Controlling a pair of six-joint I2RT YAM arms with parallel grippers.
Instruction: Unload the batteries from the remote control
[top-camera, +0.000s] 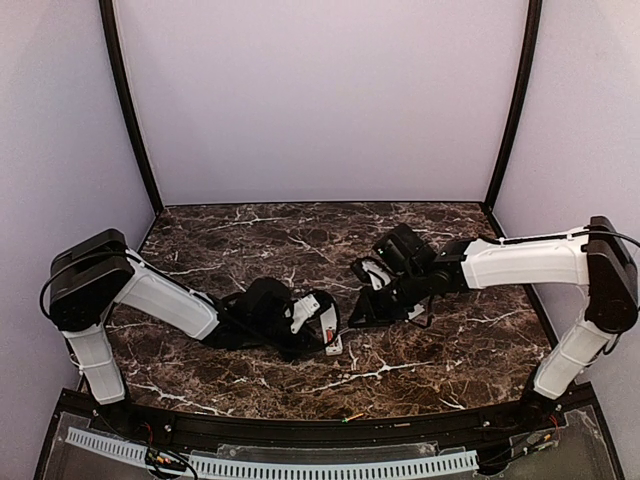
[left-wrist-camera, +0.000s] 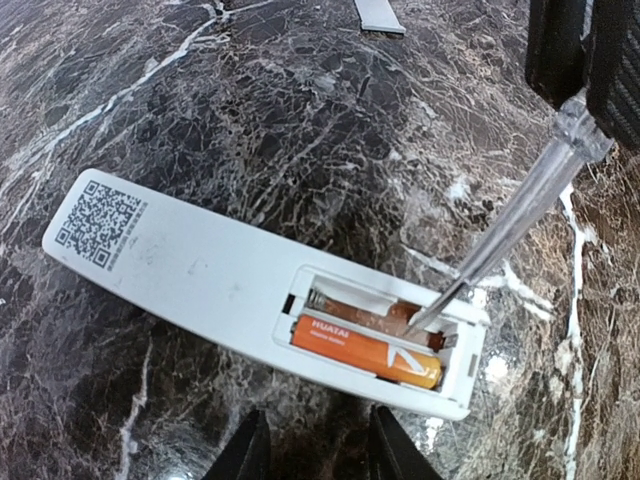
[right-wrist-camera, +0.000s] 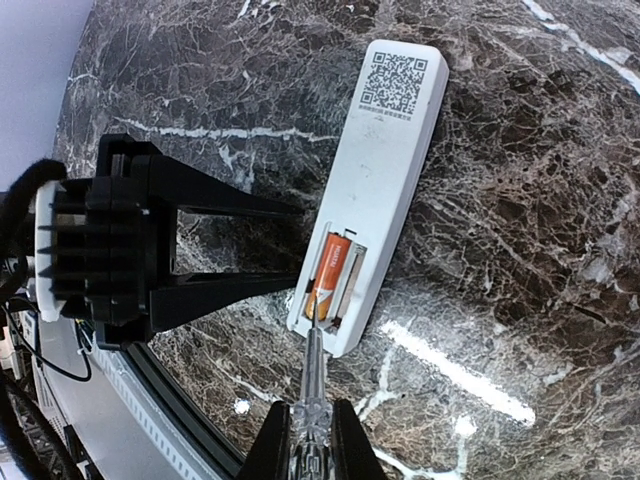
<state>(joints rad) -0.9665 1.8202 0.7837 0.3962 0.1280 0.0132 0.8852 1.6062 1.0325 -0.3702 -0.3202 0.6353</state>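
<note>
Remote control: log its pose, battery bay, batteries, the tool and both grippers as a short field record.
remote control: face down on the table, QR label up
battery bay: uncovered
batteries: one, seated in the bay
tool: clear handle, tip inside the bay at the battery
right gripper: shut on the tool
left gripper: partly open, fingers beside the remote's battery end

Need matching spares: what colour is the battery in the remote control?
The battery is orange; the left wrist view shows it best.
</note>
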